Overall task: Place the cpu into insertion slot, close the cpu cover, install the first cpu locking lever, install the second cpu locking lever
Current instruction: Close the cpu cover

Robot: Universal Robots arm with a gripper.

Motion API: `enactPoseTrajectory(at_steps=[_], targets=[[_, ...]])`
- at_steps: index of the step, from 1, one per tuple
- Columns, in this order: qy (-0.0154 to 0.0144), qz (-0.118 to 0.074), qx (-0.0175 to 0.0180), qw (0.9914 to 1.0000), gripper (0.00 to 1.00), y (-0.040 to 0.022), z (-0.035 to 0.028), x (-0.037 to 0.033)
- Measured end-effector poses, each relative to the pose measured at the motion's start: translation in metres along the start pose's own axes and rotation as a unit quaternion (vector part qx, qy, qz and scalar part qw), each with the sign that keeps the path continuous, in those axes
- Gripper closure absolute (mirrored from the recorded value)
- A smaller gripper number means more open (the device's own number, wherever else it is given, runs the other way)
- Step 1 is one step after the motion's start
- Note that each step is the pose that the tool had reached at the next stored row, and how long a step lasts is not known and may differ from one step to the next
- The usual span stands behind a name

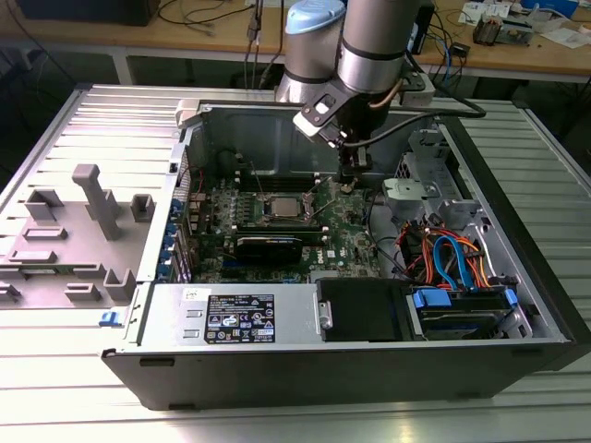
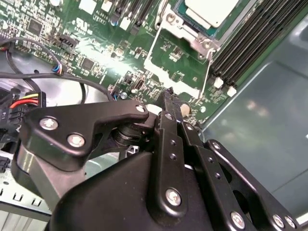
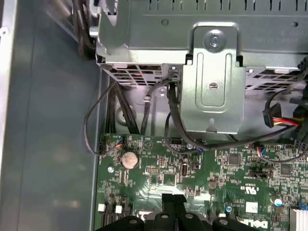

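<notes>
At the exterior view's left a grey plastic fixture [image 1: 85, 231] with upright holders lies on the ribbed metal bench [image 1: 277, 420]. Beside it, filling the middle of the frame, is an open computer case [image 1: 323, 374] on its side. Inside, from the left: a labelled power supply box [image 1: 235, 318] along the near wall, then the green motherboard [image 1: 208, 221] with a long black card [image 1: 268, 246] lying across it. Behind the card the cpu [image 1: 281, 208] sits in its socket, silver top up – the second wrist view catches its corner [image 2: 211, 9]. There too, the cpu cover [image 2: 151, 48] is swung open off the socket, board showing through its cut-out.

Just to the right of the socket the arm reaches down from the upper middle of the frame. Its pincer [image 1: 347, 183] is low over the board, near a coin cell [image 3: 129, 159] – fingers clenched together, gripping nothing, as both wrist views show [image 2: 168, 92] [image 3: 173, 199]. Further right a metal drive cage [image 1: 416, 189] stands, with blue and orange cables [image 1: 452, 258] bundled in the case's lower right corner.
</notes>
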State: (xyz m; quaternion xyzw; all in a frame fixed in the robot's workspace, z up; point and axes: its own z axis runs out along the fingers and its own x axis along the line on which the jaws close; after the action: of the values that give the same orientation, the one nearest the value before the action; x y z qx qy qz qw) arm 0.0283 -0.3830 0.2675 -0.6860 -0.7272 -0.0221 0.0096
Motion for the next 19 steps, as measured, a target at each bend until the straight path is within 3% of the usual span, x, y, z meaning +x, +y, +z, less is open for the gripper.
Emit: enactPoseTrajectory(at_steps=[4,8,19], targets=[[0.0001,0.0,0.0012,1.0,0.89,0.006,0.0098,-0.0005],[0.0004,0.0,0.0054,0.99999,0.89,0.0058,0.0162,-0.0008],[0.0016,0.0,0.0063,0.99998,0.89,0.0003,0.0176,-0.0006]])
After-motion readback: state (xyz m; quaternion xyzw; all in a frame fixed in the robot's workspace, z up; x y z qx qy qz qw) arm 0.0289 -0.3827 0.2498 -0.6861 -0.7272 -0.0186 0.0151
